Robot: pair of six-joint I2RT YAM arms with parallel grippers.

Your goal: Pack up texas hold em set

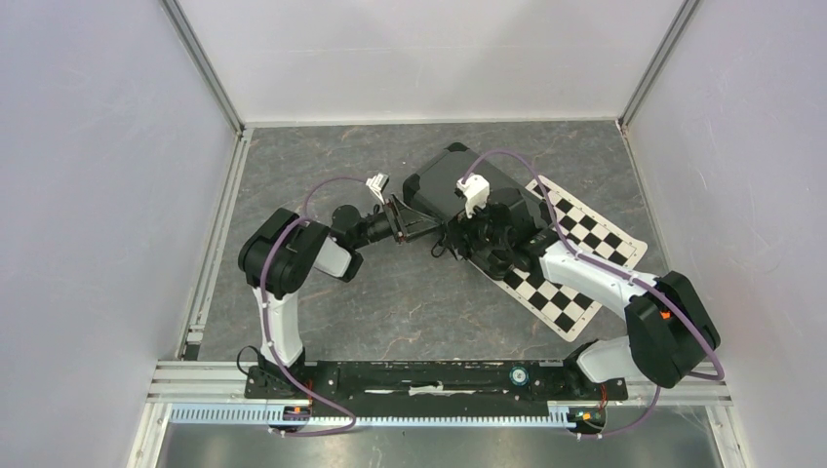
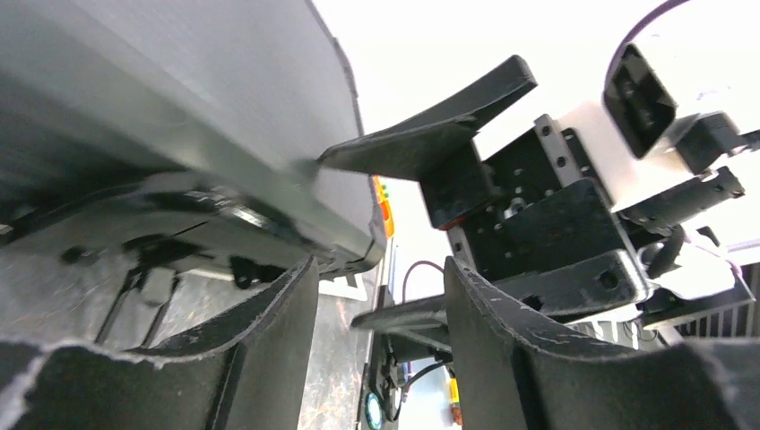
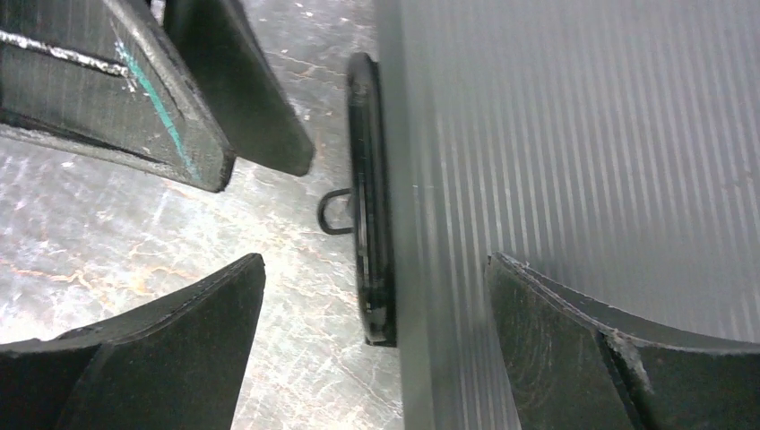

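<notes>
The right gripper (image 3: 375,260) is seen with its jaws spread wide, astride the near edge of the case (image 1: 436,183). One finger (image 3: 574,358) is laid over the ribbed lid and the other over bare table (image 1: 390,302), with nothing clamped. Between them the case's handle (image 3: 372,179) is pictured lying flat along the edge, a small wire loop (image 3: 333,215) jutting from it. The left gripper (image 1: 419,222) is held just beside, its jaws likewise apart and empty, aimed at the case's near edge. The two sets of fingertips are crowded near each other without touching, each caught in the other's wrist camera. The case, black and hard-shelled with fine ribbing across the lid, is shown closed and lying flat near the middle of the table, skewed to its edges. Its right part is set over the checkered mat (image 1: 590,244), which is spread toward the right wall. Part of the mat is hidden by the right arm stretched across it.
</notes>
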